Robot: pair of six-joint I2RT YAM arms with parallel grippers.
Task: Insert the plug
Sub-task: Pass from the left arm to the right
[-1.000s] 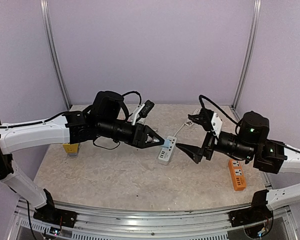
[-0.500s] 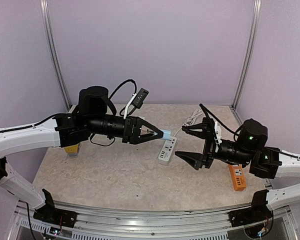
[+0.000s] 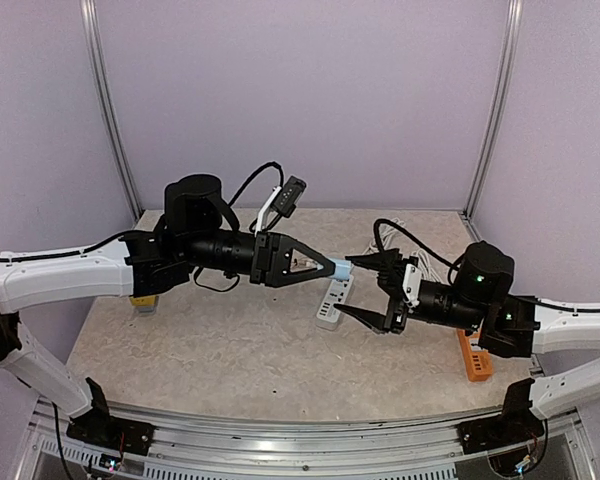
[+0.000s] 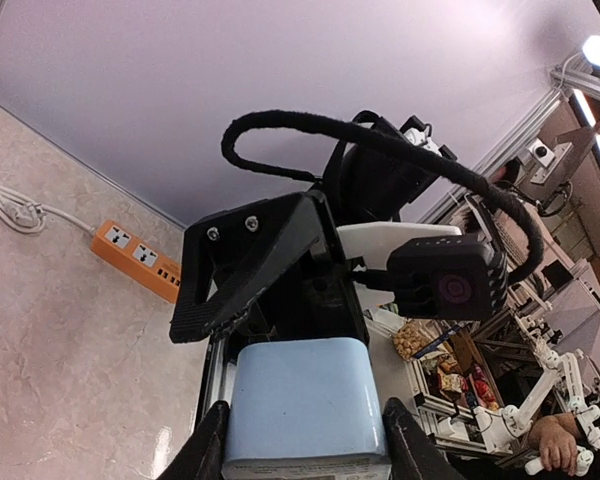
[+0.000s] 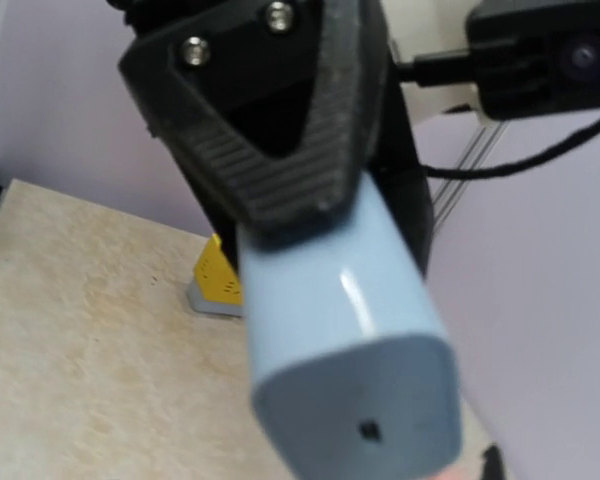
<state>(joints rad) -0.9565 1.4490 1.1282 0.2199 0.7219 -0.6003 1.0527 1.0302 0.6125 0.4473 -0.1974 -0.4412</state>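
Note:
My left gripper point(image 3: 330, 268) is shut on a light blue plug point(image 3: 340, 268) and holds it level above the table. In the left wrist view the plug point(image 4: 305, 400) sits between my two fingers point(image 4: 205, 452). My right gripper point(image 3: 360, 288) is open and faces the plug's free end, with its upper finger close by it. That finger point(image 4: 250, 262) shows just beyond the plug in the left wrist view. The right wrist view is filled by the plug point(image 5: 350, 340), gripped by the left gripper's black finger point(image 5: 270, 130). A white power strip point(image 3: 332, 300) lies on the table below both grippers.
An orange power strip point(image 3: 473, 355) lies at the right, under the right arm, and also shows in the left wrist view point(image 4: 140, 260). A yellow block point(image 3: 140, 298) stands at the left, seen also in the right wrist view point(image 5: 217, 275). A white cable point(image 4: 10, 210) trails behind.
My right gripper has moved left toward the plug, jaws still open. My left arm has kept the plug raised and shifted little.

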